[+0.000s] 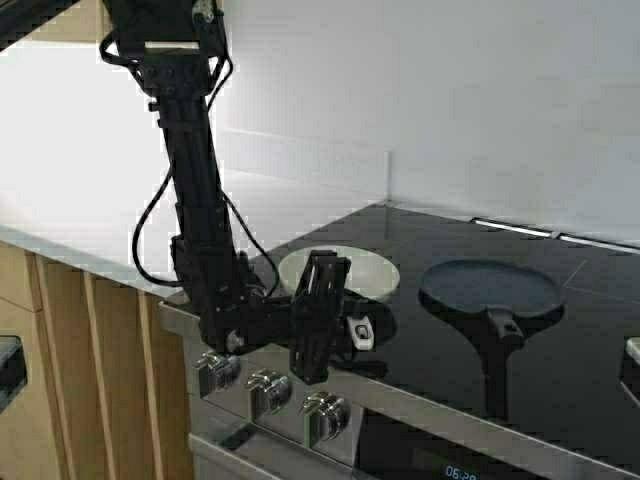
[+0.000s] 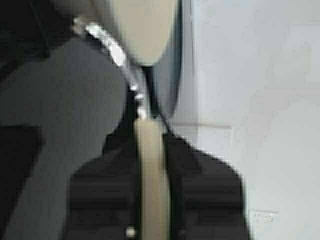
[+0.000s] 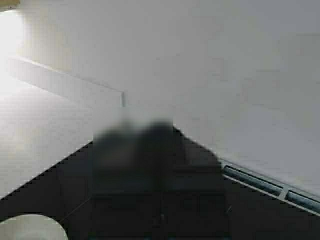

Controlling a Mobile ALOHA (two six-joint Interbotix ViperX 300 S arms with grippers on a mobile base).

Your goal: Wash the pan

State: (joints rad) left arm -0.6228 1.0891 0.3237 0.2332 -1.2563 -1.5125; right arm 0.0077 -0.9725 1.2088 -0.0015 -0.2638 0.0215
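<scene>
The cream pan (image 1: 338, 268) is at the front left of the black cooktop (image 1: 430, 360). My left gripper (image 1: 322, 312) reaches down from the left and is shut on the pan's short cream handle (image 2: 150, 170). The handle's end with its dark slot (image 1: 360, 331) sticks out past the fingers. In the left wrist view the pan's bowl (image 2: 142, 25) shows edge-on beyond the black fingers (image 2: 200, 190). I cannot tell whether the pan rests on the glass or hangs just above it. My right gripper (image 3: 132, 145) is shut and empty, held high over the cooktop's right side. The pan's rim (image 3: 30, 227) shows far below it.
A dark flat pan with a black handle (image 1: 490, 290) sits on the cooktop to the right of the cream pan. Three knobs (image 1: 265, 385) line the stove front. A white counter (image 1: 90, 200) lies to the left and a white wall (image 1: 450, 100) stands behind.
</scene>
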